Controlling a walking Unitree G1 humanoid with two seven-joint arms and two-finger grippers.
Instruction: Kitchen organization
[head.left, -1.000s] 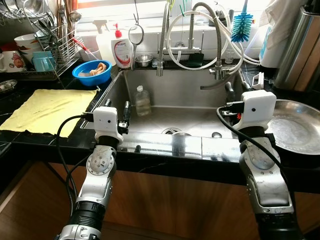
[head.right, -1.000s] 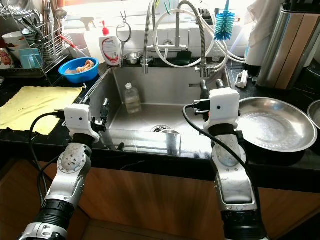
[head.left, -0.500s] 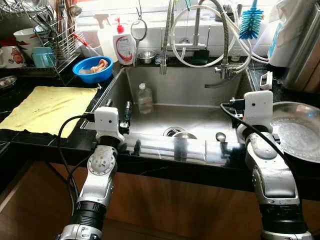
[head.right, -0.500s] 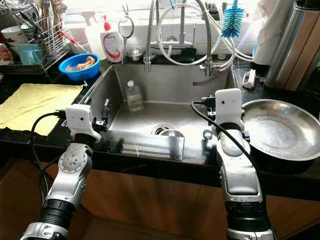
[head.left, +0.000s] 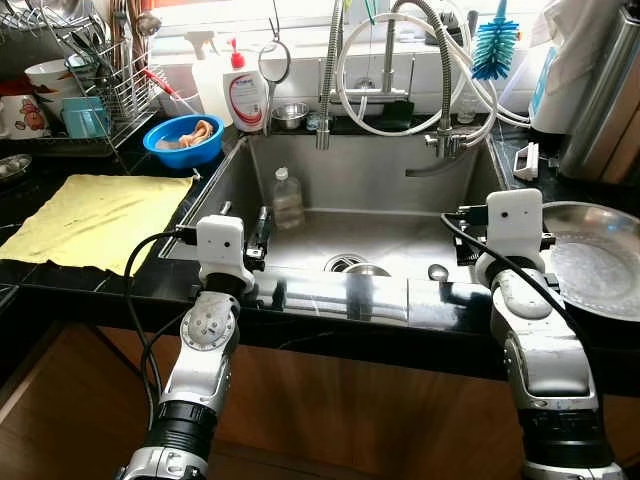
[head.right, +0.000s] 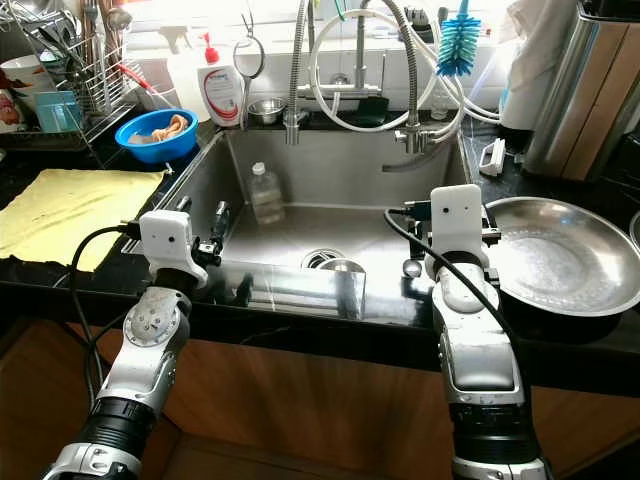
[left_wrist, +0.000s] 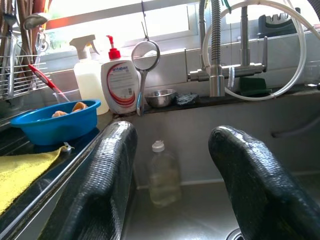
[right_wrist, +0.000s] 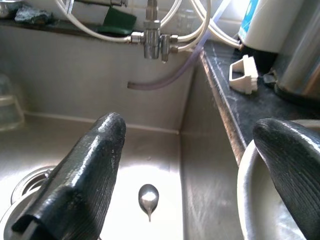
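Spoon (right_wrist: 148, 196) on sink (head.left: 400, 190) floor, right of drain. Right hand (right_wrist: 190, 170) spread above it, left hand (left_wrist: 172, 165) spread, idle. Approach step; next, lower and pinch.

Left arm: silver, bent up from below, with a black cable looping off its side.
Left wrist: a white box sits on top of it.
Left gripper (left_wrist: 172, 185): held out forward, empty, its two black fingers (left_wrist: 102, 185) spread wide apart.
Right arm: silver, standing nearly straight up, with a black cable curving down its front.
Right wrist: a white box on top, tipped a little.
Right gripper (right_wrist: 200, 185): held out forward, empty, its two black fingers (right_wrist: 82, 185) spread wide apart.
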